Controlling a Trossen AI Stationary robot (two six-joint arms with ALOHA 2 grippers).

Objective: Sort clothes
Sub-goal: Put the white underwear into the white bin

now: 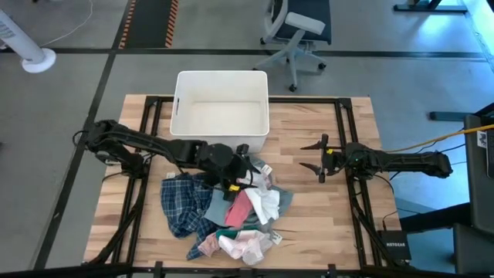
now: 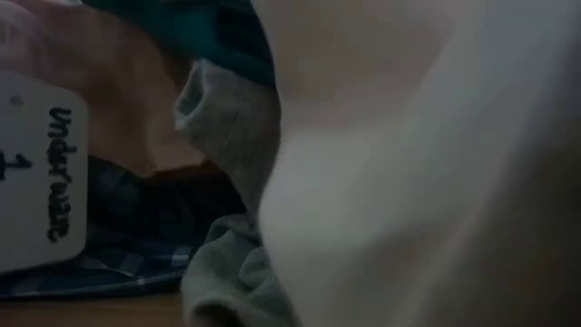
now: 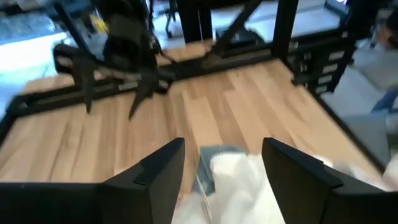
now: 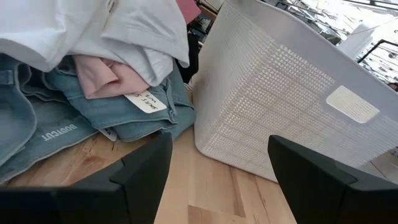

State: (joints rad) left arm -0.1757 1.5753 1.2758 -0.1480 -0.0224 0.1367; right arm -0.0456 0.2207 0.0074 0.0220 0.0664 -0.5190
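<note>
The clothes lie in a heap [image 1: 231, 212] on the table's near middle: a blue-white plaid shirt [image 1: 181, 202] on the left, a white piece [image 1: 265, 202], a pink-red piece [image 1: 239, 208], a grey-blue piece [image 1: 283, 198] and a teal piece [image 1: 226, 232]. My left gripper [image 1: 245, 164] is open at the heap's far edge. In the left wrist view [image 3: 224, 149] a white piece [image 3: 239, 186] lies between its fingers. My right gripper [image 1: 315, 157] is open and empty, to the right of the heap, facing it and the bin in the right wrist view [image 4: 221, 143]. My left gripper's open fingers [image 3: 155, 177] stand on either side of the white piece's top [image 3: 233, 171], coming at it from the table's left. I cannot tell whether they touch it. The white piece rests on the heap.
The white plastic bin [image 1: 221, 112] stands at the table's far middle, just beyond the heap; its side fills the right half of the right wrist view [image 4: 280, 106]. Cloth close to the lens blocks the low view, with a white tag [image 2: 41, 173] showing. Bare wood [image 1: 324, 208] lies right of the heap.
</note>
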